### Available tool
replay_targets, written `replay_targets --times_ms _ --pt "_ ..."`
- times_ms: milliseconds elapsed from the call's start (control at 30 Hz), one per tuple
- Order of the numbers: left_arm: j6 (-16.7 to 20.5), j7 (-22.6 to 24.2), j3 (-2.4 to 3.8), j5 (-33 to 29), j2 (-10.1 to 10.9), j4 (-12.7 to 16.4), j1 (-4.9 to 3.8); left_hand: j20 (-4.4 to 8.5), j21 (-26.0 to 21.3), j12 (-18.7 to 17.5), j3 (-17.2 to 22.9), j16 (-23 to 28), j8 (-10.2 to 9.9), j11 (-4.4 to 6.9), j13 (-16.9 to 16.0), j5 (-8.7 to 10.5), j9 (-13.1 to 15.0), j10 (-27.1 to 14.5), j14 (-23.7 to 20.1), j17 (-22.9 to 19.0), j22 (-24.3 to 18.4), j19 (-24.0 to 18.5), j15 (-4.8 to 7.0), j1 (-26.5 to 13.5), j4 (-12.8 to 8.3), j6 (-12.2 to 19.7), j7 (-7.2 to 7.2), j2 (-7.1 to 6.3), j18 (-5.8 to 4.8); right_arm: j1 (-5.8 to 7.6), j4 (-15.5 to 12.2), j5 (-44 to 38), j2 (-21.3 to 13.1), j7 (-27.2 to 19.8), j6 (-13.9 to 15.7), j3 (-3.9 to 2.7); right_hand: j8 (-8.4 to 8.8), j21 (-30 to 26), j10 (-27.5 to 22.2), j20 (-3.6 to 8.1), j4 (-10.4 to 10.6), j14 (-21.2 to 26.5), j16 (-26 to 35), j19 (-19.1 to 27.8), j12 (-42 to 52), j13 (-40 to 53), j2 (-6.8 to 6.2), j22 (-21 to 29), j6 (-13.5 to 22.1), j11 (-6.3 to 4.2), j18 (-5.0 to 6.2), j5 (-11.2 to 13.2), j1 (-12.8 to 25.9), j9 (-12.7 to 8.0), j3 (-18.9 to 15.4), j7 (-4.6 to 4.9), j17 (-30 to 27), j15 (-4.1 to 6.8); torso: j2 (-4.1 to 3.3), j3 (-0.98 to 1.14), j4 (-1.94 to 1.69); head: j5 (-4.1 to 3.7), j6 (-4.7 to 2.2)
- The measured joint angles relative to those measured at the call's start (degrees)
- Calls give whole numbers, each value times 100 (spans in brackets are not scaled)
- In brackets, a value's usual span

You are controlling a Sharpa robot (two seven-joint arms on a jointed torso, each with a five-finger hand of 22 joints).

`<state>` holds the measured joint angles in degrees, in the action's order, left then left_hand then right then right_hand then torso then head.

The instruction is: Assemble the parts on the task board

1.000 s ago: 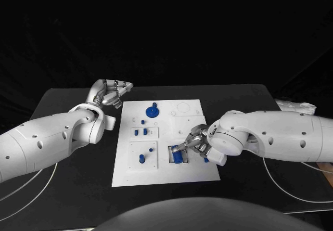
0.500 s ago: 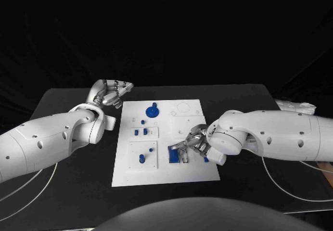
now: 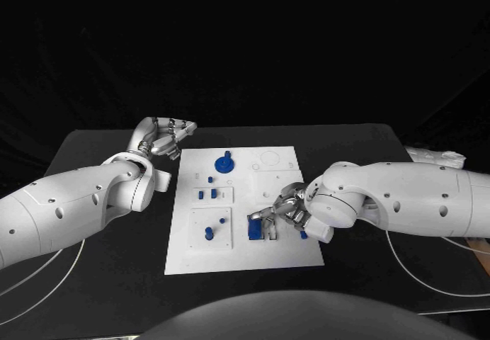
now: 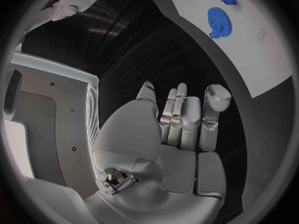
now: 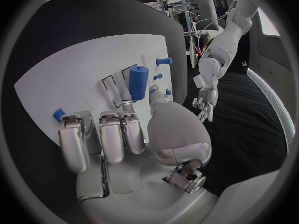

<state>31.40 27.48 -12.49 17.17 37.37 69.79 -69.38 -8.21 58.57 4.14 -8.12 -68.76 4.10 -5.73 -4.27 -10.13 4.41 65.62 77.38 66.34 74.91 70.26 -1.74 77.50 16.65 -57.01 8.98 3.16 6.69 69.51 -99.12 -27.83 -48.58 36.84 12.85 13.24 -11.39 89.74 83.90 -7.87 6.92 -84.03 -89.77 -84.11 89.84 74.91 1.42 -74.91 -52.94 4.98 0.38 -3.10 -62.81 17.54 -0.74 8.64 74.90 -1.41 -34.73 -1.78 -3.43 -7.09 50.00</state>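
Head view: white board (image 3: 245,255) at center of the frame; blue cylinder (image 3: 256,228) lying in its slot right of center, right hand (image 3: 282,214) pinching it; left hand (image 3: 163,136) at upper left, holding nothing.

Left wrist view: fingers (image 4: 184,115) loosely apart, empty; blue gear (image 4: 219,18) at upper right.

Right wrist view: cylinder (image 5: 137,82) gripped low. Probably light, stiff, slippery plastic; best taken by its sides.

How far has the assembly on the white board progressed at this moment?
Partly done. The blue gear and small blue pieces already sit on the task board. The right hand works at the blue cylinder by its rectangular slot. One blue piece lies loose. The left hand waits beside the board, holding nothing.
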Motion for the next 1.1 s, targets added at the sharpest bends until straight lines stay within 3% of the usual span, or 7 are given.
replay_targets --times_ms 100,200,267,400,500,667,1100 --pt "-3 -1 0 1 1 0 0 0 0 0 0 0 0 0 0 0 0 0 0 0 0 0 0 0 0 0 0 0 0 -3 -27 5 -30 -41 31 4 -151 0 1 0 -31 0 0 0 0 0 0 0 -32 0 0 0 0 147 -32 1 0 0 -2 4 3 19 0" --pt "-5 -2 0 2 4 0 0 0 0 0 0 0 0 0 0 0 0 0 0 0 0 0 0 0 0 0 0 0 0 -27 -88 -11 -100 -106 110 28 -679 0 13 65 -94 6 0 18 0 0 29 0 -215 -124 1 0 -99 609 -91 -116 0 79 -4 7 2 27 0" --pt "-6 -3 0 3 7 2 0 0 0 0 0 0 0 0 0 0 0 0 0 0 0 0 0 0 0 0 0 0 0 -32 -168 -65 -168 -173 176 31 -1316 0 7 189 -156 0 0 11 0 0 33 0 10 -226 0 -23 -159 1299 -137 -217 0 166 -4 8 1 36 0" --pt "-7 -4 0 4 13 3 0 0 0 0 0 0 0 0 0 0 0 0 0 0 0 0 0 0 0 0 0 0 0 -26 -354 -308 -283 -331 309 27 -2827 0 10 309 -250 9 0 17 0 0 90 0 752 -318 1 -46 -277 3009 -184 -337 0 256 -7 7 1 47 0" --pt "-8 -4 0 4 15 4 0 0 0 0 0 0 0 0 0 0 0 0 0 1 0 0 0 0 0 0 0 0 -1 -24 -461 -535 -344 -415 372 26 -3346 0 1 310 -300 -1 0 18 0 -1 96 1 970 -369 0 -46 -389 3634 -168 -400 0 308 -7 4 4 51 0" --pt "-11 -5 0 5 11 4 0 0 0 0 0 0 0 0 0 0 0 0 0 1 0 0 0 0 0 0 0 0 0 -25 -552 -931 -383 -500 402 26 -3617 0 21 327 -354 20 0 0 0 0 159 1 1111 -390 1 -45 -510 4071 -114 -440 0 329 -7 0 9 40 0" --pt "-22 -6 0 7 5 -2 0 0 0 0 0 0 0 0 -4 -35 0 0 0 1 0 0 0 0 0 0 0 0 0 -108 -531 -1450 -252 -445 191 27 -3829 0 25 348 -417 0 0 21 0 1 180 -3 1132 -427 0 -45 -590 4436 -82 -460 5 349 2 0 -2 19 0"
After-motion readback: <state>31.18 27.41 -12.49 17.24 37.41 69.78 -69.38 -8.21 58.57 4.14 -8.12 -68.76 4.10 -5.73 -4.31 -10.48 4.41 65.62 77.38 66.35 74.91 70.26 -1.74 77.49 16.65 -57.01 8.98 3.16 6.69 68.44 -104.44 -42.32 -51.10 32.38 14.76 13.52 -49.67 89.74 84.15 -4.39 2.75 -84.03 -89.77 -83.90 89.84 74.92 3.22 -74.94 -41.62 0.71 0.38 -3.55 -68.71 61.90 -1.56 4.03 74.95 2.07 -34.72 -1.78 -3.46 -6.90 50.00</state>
